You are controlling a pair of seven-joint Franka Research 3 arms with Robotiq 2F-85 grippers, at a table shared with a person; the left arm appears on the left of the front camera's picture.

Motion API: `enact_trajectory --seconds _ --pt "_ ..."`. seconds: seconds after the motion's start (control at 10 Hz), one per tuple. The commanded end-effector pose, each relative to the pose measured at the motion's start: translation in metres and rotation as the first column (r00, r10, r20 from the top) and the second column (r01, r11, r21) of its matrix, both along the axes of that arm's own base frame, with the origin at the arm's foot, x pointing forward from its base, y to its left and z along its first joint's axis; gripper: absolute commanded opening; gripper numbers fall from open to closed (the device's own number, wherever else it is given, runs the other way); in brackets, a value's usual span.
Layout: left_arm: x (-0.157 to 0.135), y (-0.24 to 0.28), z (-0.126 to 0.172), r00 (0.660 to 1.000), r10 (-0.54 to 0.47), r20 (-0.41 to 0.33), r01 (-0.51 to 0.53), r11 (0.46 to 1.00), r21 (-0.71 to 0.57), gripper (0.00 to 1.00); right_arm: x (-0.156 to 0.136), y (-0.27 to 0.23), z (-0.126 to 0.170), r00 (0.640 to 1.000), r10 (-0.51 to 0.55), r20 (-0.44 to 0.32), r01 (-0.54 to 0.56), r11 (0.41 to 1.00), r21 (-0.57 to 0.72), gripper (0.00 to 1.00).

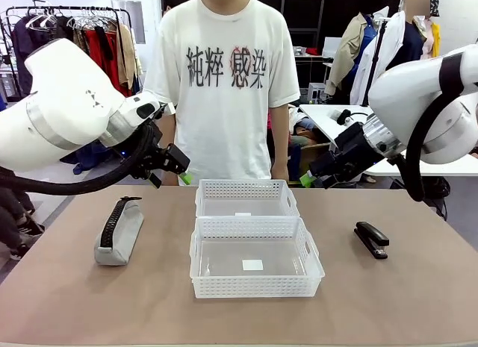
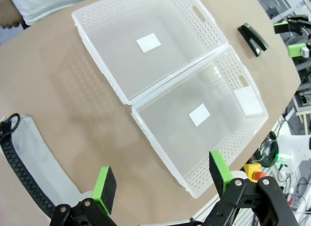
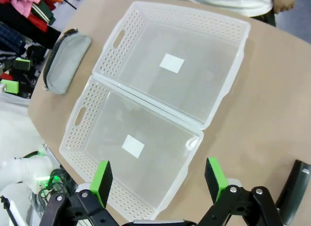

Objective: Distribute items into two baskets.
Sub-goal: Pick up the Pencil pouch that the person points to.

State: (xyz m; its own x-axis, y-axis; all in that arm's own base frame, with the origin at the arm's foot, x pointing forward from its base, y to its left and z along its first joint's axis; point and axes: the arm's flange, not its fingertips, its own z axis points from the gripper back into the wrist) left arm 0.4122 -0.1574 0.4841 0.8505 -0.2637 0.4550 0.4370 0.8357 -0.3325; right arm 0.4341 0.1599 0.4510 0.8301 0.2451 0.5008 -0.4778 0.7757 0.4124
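Two white lattice-rimmed baskets stand end to end at the table's middle, the far one [image 1: 246, 189] [image 2: 97, 39] [image 3: 233, 56] toward the person and the near one [image 1: 254, 286] [image 2: 243, 85] [image 3: 82, 138] toward me; both are empty. A grey pouch [image 1: 119, 231] [image 2: 36, 160] [image 3: 65, 60] with a black zipper lies to their left. A black stapler [image 1: 371, 239] [image 2: 252, 39] [image 3: 294, 189] lies to their right. My left gripper [image 1: 173, 172] [image 2: 163, 180] hangs open above the table behind the pouch. My right gripper [image 1: 314, 177] [image 3: 158, 180] hangs open above the far right, behind the stapler.
A person in a white printed T-shirt [image 1: 224, 78] stands at the far edge behind the baskets, hands down. The brown tabletop [image 1: 75, 302] is bare around the items. Clothes racks and other tables sit behind.
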Motion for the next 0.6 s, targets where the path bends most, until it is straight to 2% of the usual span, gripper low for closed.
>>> enact_trajectory --seconds 0.0,0.3,0.5 --pt "0.0 -0.001 0.002 1.0 0.008 -0.013 -0.008 1.0 -0.017 1.0 -0.002 0.003 0.005 1.0 -0.004 -0.01 0.004 0.999 0.034 1.0" --pt "0.0 -0.001 0.0 1.0 0.002 -0.001 -0.002 1.0 0.0 1.0 -0.002 0.003 0.001 1.0 0.007 0.0 -0.007 1.0 -0.005 1.0" --pt "0.004 -0.007 0.014 0.98 -0.133 -0.146 0.116 0.986 -0.122 1.0 0.008 0.012 0.018 0.996 -0.003 -0.088 0.02 0.981 0.194 1.0"
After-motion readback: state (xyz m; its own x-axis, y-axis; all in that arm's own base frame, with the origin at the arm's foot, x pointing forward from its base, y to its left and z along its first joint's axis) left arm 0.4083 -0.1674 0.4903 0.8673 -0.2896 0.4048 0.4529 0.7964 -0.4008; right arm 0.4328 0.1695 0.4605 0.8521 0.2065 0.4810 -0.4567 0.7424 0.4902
